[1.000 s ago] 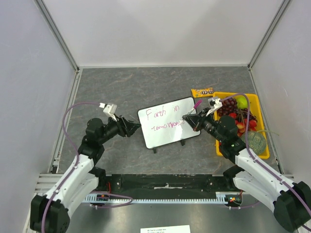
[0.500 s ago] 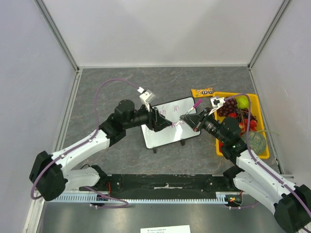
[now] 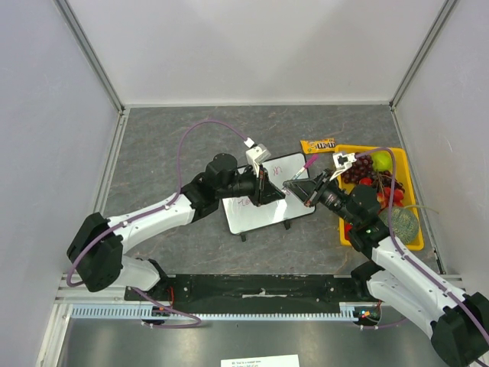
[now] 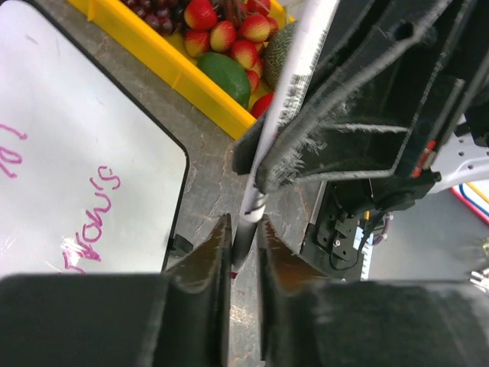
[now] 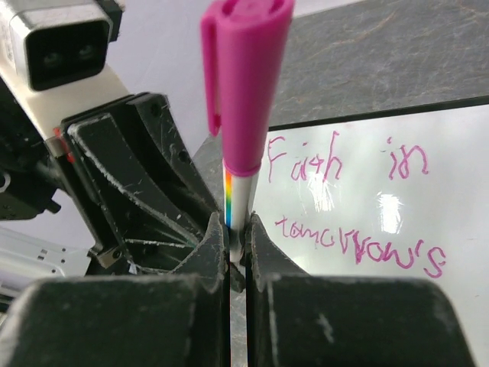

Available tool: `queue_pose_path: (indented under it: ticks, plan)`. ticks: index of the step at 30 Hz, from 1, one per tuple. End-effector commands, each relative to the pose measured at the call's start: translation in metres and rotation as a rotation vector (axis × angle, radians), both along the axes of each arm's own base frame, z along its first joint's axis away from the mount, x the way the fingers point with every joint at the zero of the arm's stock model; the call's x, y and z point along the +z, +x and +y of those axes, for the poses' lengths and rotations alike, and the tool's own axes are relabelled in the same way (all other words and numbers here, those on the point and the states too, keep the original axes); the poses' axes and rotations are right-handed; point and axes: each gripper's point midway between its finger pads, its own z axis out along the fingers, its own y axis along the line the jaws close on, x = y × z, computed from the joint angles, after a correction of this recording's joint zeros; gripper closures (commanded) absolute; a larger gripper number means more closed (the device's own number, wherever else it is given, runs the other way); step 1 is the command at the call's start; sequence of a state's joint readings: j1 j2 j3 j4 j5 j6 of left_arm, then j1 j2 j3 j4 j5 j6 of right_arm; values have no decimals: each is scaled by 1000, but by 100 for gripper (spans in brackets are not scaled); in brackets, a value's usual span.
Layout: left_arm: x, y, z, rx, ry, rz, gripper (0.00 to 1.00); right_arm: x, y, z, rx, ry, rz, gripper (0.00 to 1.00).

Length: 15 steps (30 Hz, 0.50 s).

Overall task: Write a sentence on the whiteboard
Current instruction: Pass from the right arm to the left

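Note:
The whiteboard [image 3: 260,220] lies mid-table, partly under my left arm. Its pink sentence [image 5: 344,157] reads "Faith in" above "tomorrow's" [image 4: 92,195]. My right gripper [image 3: 295,188] [image 5: 238,229] is shut on a white marker [image 5: 238,195] with a pink cap [image 3: 309,162], held tilted over the board's right edge. My left gripper [image 3: 276,191] [image 4: 243,229] reaches across the board and meets it. Its jaws stand narrow around the marker's dark tip end [image 4: 246,229]. A sliver of space shows on one side, so a firm grip is unclear.
A yellow tray [image 3: 419,243] [image 4: 176,73] of fruit stands right of the board, behind my right arm. A candy packet [image 3: 318,144] lies beyond the board's far right corner. White walls close in the grey tabletop on three sides.
My left arm swung right across the board to the marker, and its jaws narrowed from wide open around the tip end. The right gripper stayed shut and barely moved.

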State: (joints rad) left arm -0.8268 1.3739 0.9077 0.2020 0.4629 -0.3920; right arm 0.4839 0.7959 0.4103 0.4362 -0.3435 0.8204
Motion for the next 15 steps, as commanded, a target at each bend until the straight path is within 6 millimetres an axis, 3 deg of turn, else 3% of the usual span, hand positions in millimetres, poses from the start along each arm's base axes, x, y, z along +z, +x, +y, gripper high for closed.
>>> queue_pose_path:
  ticks: [1,10,12,15]
  plan:
    - [24,0,-11,-52,-62,-77,95,36,2,1,0,54,-82,100]
    - [32,-4,2,-16,-47,-93,98,40,0,5,36,19,-102,97]
    - [35,-6,5,-23,-37,-100,98,43,0,8,52,8,-107,92]
    - [39,-10,13,-21,-11,-107,98,51,0,8,60,-19,-128,76]
